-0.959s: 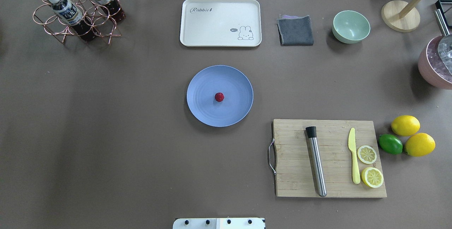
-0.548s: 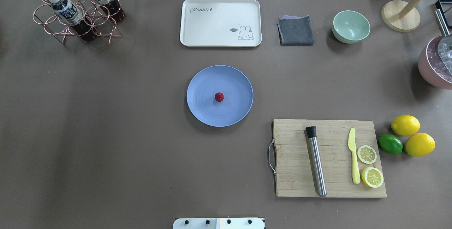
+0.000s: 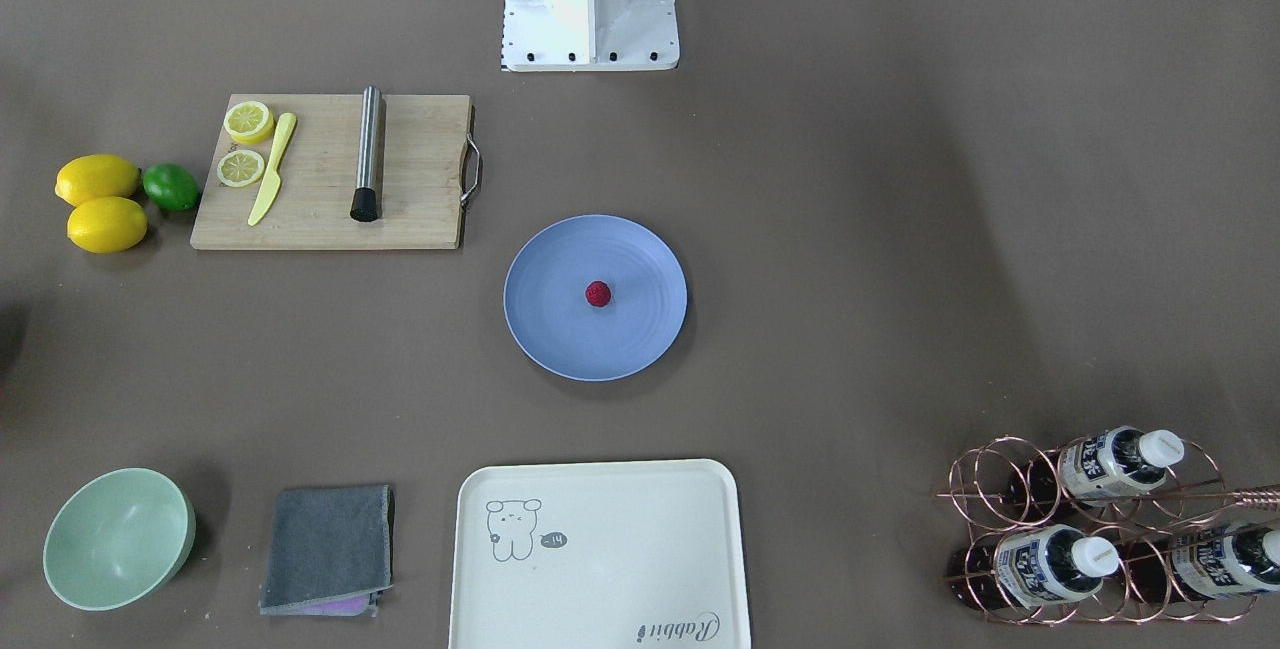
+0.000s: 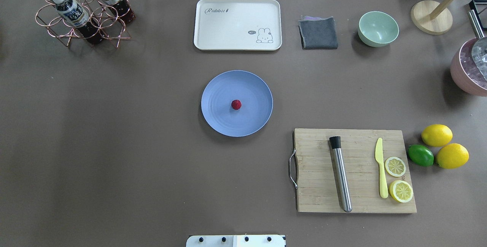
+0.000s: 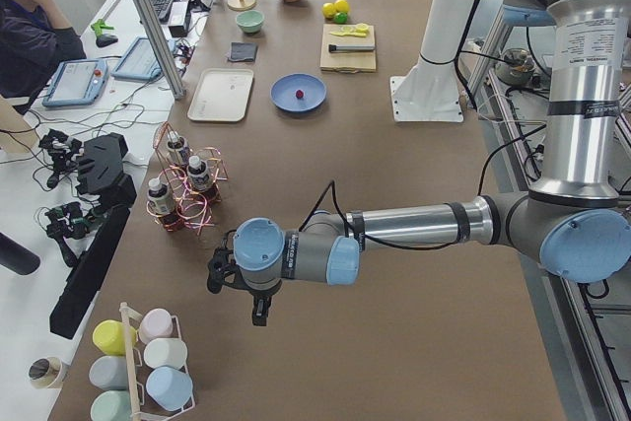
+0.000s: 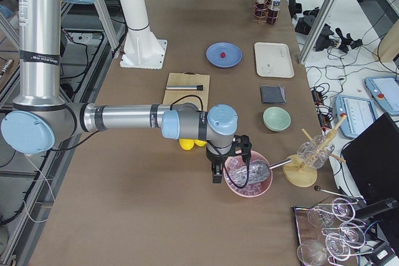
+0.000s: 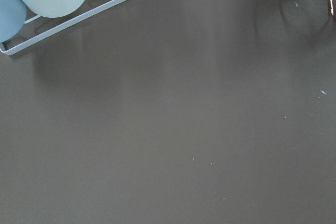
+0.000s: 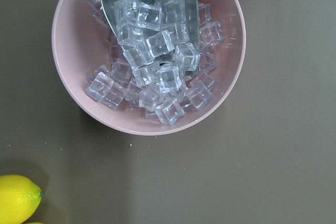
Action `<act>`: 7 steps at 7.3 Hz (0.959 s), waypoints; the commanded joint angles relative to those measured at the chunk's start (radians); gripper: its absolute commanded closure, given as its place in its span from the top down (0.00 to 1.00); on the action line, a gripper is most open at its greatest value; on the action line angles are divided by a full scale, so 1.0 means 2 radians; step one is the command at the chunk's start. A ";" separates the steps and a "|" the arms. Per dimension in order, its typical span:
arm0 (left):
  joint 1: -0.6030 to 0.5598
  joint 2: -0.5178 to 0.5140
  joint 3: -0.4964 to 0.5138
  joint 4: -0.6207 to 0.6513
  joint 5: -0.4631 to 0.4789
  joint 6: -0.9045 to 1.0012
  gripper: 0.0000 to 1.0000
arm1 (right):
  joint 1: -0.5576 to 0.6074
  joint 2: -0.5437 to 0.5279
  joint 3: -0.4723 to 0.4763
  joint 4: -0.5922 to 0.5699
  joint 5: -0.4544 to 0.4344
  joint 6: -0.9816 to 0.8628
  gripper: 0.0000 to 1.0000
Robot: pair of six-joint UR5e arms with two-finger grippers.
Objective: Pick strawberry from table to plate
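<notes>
The small dark red strawberry (image 4: 236,104) lies at the middle of the round blue plate (image 4: 255,87), which sits at the centre of the brown table (image 4: 114,125). The front-facing view shows the same strawberry (image 3: 598,294) on the plate (image 3: 640,339). Neither arm reaches into the overhead view. My left gripper (image 5: 258,315) hangs far off at the table's left end, near a rack of cups; I cannot tell whether it is open or shut. My right gripper (image 6: 216,165) hovers over a pink bowl of ice at the right end; its state cannot be told either.
A wooden cutting board (image 4: 355,171) with a steel muddler, yellow knife and lemon slices lies front right, lemons and a lime (image 4: 420,155) beside it. Along the far edge stand a cream tray (image 4: 237,24), grey cloth (image 4: 318,33), mint bowl (image 4: 378,28) and bottle rack (image 4: 81,11). The pink ice bowl (image 8: 68,77) holds a scoop.
</notes>
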 commanded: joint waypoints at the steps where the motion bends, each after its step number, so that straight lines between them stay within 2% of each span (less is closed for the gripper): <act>1: 0.000 0.002 0.000 0.001 0.003 0.000 0.98 | 0.000 0.001 -0.002 0.000 0.000 0.000 1.00; 7: 0.000 0.002 0.003 0.004 0.000 -0.002 0.98 | -0.001 -0.003 -0.009 0.000 -0.001 0.000 1.00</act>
